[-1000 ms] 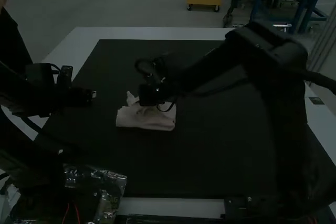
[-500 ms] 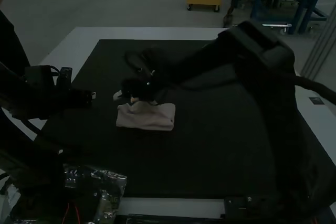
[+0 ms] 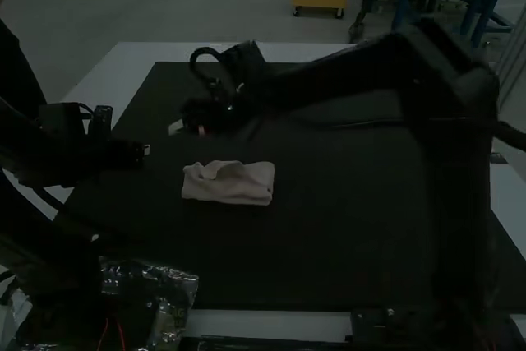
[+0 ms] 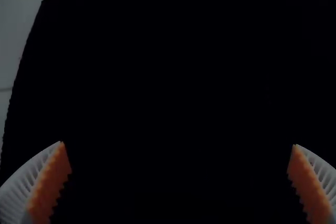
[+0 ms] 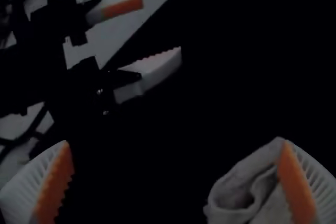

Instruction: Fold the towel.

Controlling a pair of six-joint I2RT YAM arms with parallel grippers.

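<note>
The left arm (image 3: 53,150) sits low at the left of the high view, its gripper (image 3: 147,150) pointing inward. The right arm (image 3: 353,76) bends sharply at a raised elbow, its forearm stretching leftward past the middle to its gripper (image 3: 188,129). In the wrist views, both grippers have ribbed white fingers with orange pads (image 5: 294,182), spread wide apart.

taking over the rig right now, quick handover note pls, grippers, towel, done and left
Left gripper: open, empty, left of the towel.
Right gripper: open, empty, just past the towel's far left corner.
Towel: on the mat, free of both grippers.
Done: towel folded into a compact strip.
Left: far edge is rumpled; probably needs smoothing, maybe another fold.
</note>
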